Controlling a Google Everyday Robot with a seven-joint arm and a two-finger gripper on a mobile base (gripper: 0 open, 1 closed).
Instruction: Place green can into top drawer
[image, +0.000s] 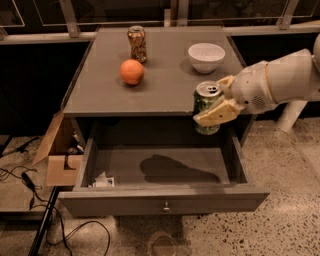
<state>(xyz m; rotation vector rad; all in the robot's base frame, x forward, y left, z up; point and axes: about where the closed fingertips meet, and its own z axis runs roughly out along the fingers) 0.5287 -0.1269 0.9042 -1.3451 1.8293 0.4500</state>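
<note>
At the cabinet's front, the top drawer (165, 199) stands pulled out, its interior open from above between low side walls. A small white packet (104, 181) lies in the drawer's front left corner. The grey cabinet top (165, 95) carries an orange (132, 72), a brown-gold can (137, 44) behind it, and a white bowl (206, 57) at right rear. A cardboard box (56, 157) and cables (20, 176) occupy the floor to the left; speckled floor (287, 205) lies open to the right. The gripper (214, 104) hangs at the top's front right edge, above the drawer's right rear. Its fingers (218, 113) are closed against the green can (205, 100), held upright in the air, apart from the drawer.
</note>
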